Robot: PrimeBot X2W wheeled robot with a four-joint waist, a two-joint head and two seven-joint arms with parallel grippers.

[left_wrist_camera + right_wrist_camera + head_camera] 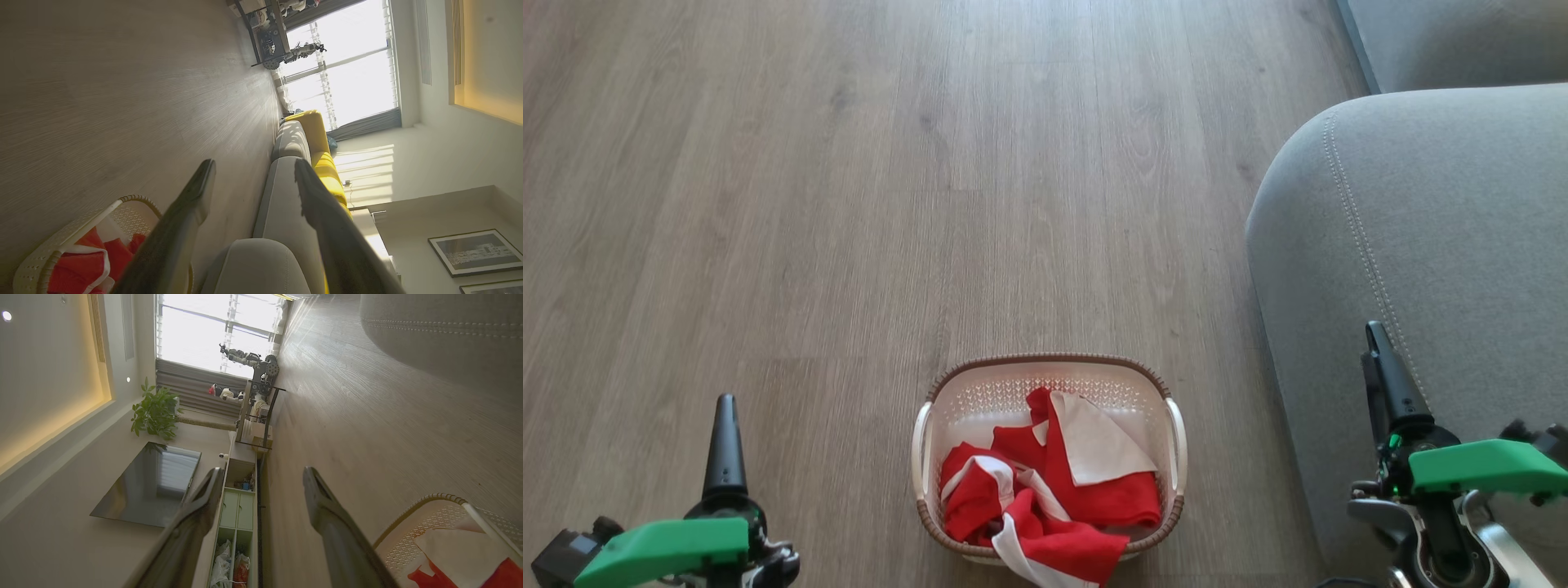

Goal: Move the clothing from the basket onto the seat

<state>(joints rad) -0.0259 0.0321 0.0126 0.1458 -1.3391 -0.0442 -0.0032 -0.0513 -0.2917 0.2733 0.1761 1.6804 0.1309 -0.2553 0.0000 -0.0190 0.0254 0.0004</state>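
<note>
Grey-brown wooden floor [849, 204] lay under everything. At the lower middle of the head view stood the basket [1049, 358], with the red and white clothing [1054, 482] crumpled inside it, one end hanging over its lower rim. The grey seat [1445, 229] was at the right, near the basket. The left claw [254, 165] and the right claw [263, 473] were both spread and held nothing.

Basket mouth: basket [1049, 358] open upward; clothing [1054, 490] heaped inside, one fold over the near rim.
Basket sides: perforated walls and two handles ring the heap.
Left of basket: open floor [809, 245], wide passage.
Beyond basket: open floor.
Right of basket: narrow floor strip, then seat [1445, 229] front rising like a wall.
Seat top: open grey fabric, rounded corner nearest the basket.
</note>
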